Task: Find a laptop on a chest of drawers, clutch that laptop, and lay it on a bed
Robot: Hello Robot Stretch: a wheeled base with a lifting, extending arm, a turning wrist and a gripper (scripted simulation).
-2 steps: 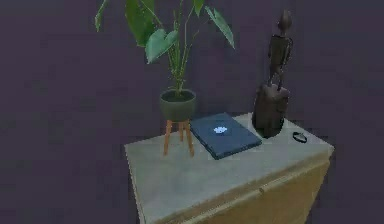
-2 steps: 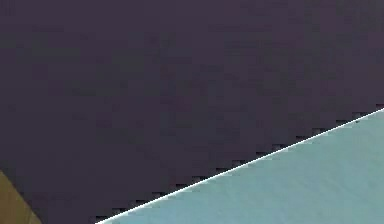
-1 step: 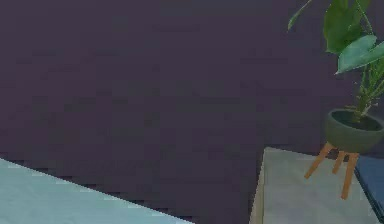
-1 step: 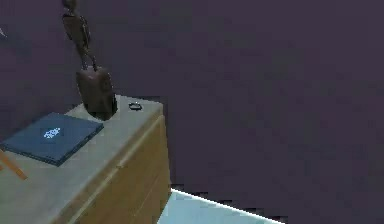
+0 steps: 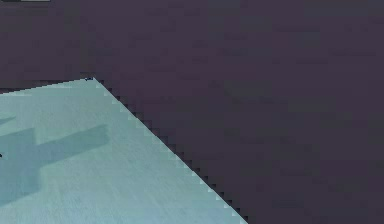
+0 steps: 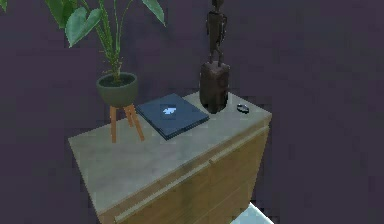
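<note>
There's the laptop (image 6: 173,116), dark blue, lid down, lying flat on the chest of drawers (image 6: 110,160), between a potted plant (image 6: 118,90) and a tall dark statue (image 6: 214,70). The gripper's state cannot be told.

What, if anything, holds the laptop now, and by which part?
Nothing holds it. The laptop lies flat on the chest of drawers, between the potted plant and the dark statue.
</note>
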